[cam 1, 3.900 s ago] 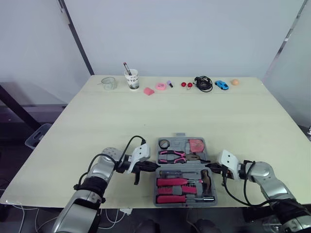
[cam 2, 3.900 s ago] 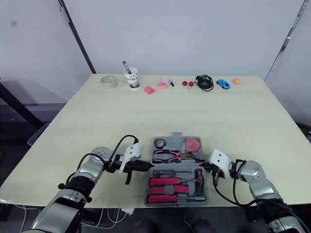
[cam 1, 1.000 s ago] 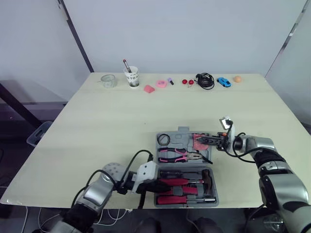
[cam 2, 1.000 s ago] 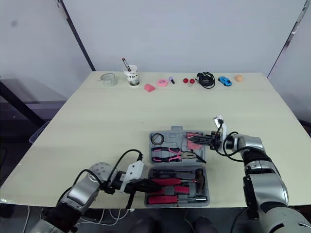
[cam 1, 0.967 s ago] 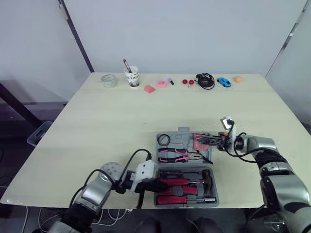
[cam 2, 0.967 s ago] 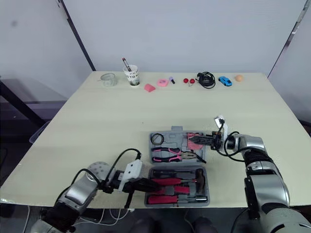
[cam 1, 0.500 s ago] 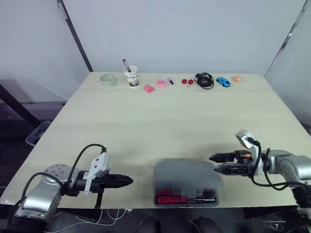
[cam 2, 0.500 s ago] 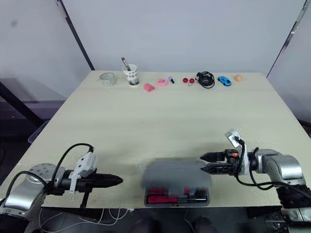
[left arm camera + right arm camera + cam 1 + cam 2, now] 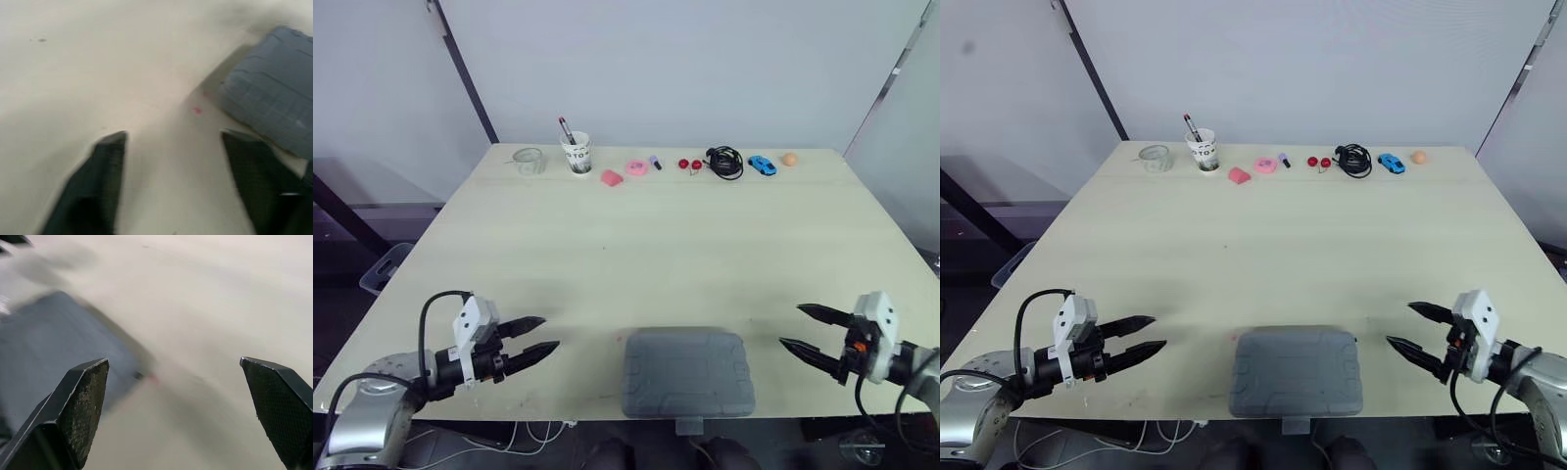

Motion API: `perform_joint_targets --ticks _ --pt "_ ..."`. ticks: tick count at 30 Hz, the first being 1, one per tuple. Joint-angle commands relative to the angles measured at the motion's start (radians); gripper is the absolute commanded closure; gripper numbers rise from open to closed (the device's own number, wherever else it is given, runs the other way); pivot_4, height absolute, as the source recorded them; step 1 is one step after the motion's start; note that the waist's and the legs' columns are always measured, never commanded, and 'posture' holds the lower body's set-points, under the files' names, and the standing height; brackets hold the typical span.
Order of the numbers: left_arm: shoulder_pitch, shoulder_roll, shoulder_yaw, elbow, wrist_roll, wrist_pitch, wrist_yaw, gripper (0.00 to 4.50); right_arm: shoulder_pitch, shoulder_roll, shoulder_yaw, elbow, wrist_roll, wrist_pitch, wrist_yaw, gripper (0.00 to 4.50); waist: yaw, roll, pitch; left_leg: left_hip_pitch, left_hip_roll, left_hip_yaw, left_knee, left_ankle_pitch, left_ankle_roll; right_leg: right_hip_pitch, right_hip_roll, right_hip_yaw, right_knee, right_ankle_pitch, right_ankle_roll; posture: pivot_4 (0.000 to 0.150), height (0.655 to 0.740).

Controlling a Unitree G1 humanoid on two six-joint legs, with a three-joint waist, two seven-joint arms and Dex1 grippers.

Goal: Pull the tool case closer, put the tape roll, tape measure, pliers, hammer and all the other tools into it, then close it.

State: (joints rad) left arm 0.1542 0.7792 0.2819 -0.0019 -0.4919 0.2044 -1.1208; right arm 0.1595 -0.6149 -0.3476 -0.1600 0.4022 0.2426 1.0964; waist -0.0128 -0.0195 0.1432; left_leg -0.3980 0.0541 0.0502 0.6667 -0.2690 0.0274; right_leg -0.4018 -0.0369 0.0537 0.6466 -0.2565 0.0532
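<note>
Find a pale wooden table (image 9: 705, 235), bare across its middle. Find the grey tool case (image 9: 686, 372) lying flat at the near edge, centred between the two arms, lid down and ribbed top facing up, front latch tab (image 9: 688, 424) reaching to the table's edge. See no tools outside the case near it.

Note the left gripper (image 9: 548, 332) hanging low over the table, well apart from the case's left side, pointing toward it; fingers (image 9: 105, 161) spread, gripping nothing. Note the right gripper (image 9: 792, 326) near the case's right side, apart from it, likewise pointing inward; fingers (image 9: 83, 396) spread wide, gripping nothing.

Along the far edge, record in a row: a coiled black cable (image 9: 723, 163), a paper cup (image 9: 577, 156) holding a pen (image 9: 566, 129), a clear glass (image 9: 528, 160), a pink ring-shaped item (image 9: 636, 168), a pink wedge (image 9: 612, 178), a blue toy car (image 9: 761, 165), an orange ball (image 9: 789, 159), two small red pieces (image 9: 689, 164) and a small marker-like piece (image 9: 655, 163). Cannot tell what the pink and red items are.
</note>
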Motion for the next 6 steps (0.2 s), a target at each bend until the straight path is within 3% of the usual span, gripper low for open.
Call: perform_joint_targets --ticks 1,6 --pt "0.056 -0.009 0.047 -0.068 0.015 -0.004 0.056 0.07 0.043 0.005 -0.083 0.060 0.003 -0.132 -0.023 0.00 0.000 -0.001 0.000 0.000 0.000 0.000 0.000 0.000 0.000 0.000 0.000 0.000 0.000 0.000 0.000 0.150 0.7400" --pt "0.108 -0.017 0.043 -0.096 0.047 -0.016 0.096 0.07 0.086 -0.005 -0.096 0.127 0.006 -0.187 -0.034 0.00 0.000 -0.001 0.001 0.000 0.001 0.000 0.000 0.000 0.000 0.000 0.000 0.001 0.000 0.000 0.000 0.150 0.7400"
